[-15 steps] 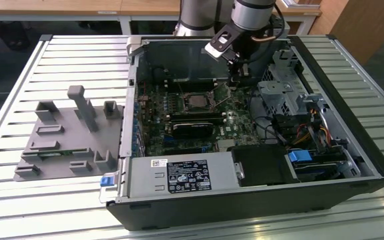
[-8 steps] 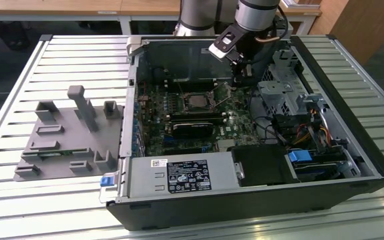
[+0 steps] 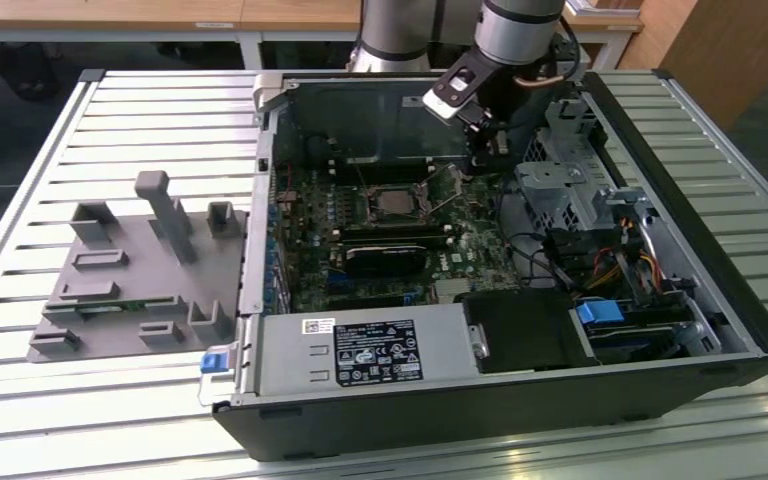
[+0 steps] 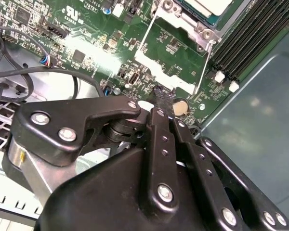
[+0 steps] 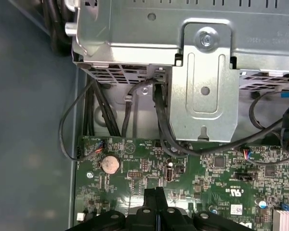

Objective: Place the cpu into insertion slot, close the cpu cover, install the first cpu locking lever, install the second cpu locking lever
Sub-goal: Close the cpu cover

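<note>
Fingertip work at socket corner: cover stage

Nearest, the gripper is hanging low over the board, its two fingers lying flat together with no gap showing; nothing is being pinched between them. Its tip is sitting just beside a coin cell.

Next, the raised cpu cover's thin side is running out from the socket, its free edge lying near the tip. A second thin side is running out opposite.

Beyond, the cover is standing open, away from the cpu, which is sitting pale face up in the slot.

Judgement: the chip looks done, but the cover is still open and is next to be closed. Doing it well is meaning pressing only on the cover's free edge, guiding it over and down onto the cpu, and keeping off the cell and small board parts.

Farthest, the case is lying open on the table, with a grey fixture at the exterior view's left.
</note>
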Controlling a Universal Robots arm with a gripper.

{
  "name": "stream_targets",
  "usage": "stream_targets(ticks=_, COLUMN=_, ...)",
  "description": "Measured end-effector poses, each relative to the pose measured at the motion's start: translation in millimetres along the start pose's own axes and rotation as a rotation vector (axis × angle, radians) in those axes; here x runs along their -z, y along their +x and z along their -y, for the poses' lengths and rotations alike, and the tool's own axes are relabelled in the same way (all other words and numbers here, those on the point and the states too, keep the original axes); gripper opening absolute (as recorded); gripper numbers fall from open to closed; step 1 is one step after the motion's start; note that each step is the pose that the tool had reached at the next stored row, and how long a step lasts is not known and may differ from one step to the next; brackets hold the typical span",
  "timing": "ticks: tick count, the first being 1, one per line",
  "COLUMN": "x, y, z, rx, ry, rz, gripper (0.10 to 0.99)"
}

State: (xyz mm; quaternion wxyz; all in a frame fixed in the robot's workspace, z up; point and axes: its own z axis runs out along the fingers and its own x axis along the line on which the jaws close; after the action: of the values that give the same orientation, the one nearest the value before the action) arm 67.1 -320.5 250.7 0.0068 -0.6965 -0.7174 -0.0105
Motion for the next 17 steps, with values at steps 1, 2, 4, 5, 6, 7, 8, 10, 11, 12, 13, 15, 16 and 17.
stream_targets(ticks=1, x=-0.8, y=0.1, z=-0.4, rx=0.000, ry=0.000, rz=0.0000, gripper=0.106)
stream_targets(ticks=2, x=-1.6, y=0.3, z=-0.7, rx=0.000, ry=0.000, rz=0.0000, gripper=0.106)
stream_targets(ticks=4, x=-3.3, y=0.5, z=-1.0, rx=0.000, ry=0.000, rz=0.0000, gripper=0.106)
stream_targets(ticks=5, x=-4.1, y=0.6, z=-1.2, rx=0.000, ry=0.000, rz=0.0000, gripper=0.106)
stream_targets(ticks=6, x=-4.9, y=0.7, z=-1.4, rx=0.000, ry=0.000, rz=0.0000, gripper=0.106)
stream_targets(ticks=7, x=-5.8, y=0.8, z=-1.4, rx=0.000, ry=0.000, rz=0.0001, gripper=0.106)
stream_targets(ticks=8, x=-6.5, y=0.8, z=-1.4, rx=0.000, ry=0.000, rz=0.0000, gripper=0.106)
stream_targets(ticks=10, x=-7.3, y=0.8, z=-1.4, rx=0.000, ry=0.000, rz=0.0002, gripper=0.106)
stream_targets(ticks=11, x=-7.4, y=0.8, z=-0.8, rx=0.000, ry=0.000, rz=0.0001, gripper=0.106)
stream_targets(ticks=12, x=-7.5, y=0.9, z=0.4, rx=0.000, ry=0.000, rz=0.0001, gripper=0.106)
stream_targets(ticks=13, x=-7.5, y=0.9, z=1.9, rx=0.000, ry=0.000, rz=0.0000, gripper=0.106)
stream_targets(ticks=15, x=-7.5, y=1.0, z=5.5, rx=0.000, ry=0.000, rz=0.0001, gripper=0.106)
stream_targets(ticks=16, x=-7.5, y=1.0, z=7.5, rx=0.000, ry=0.000, rz=0.0001, gripper=0.106)
stream_targets(ticks=17, x=-7.5, y=1.1, z=9.2, rx=0.000, ry=0.000, rz=0.0002, gripper=0.106)
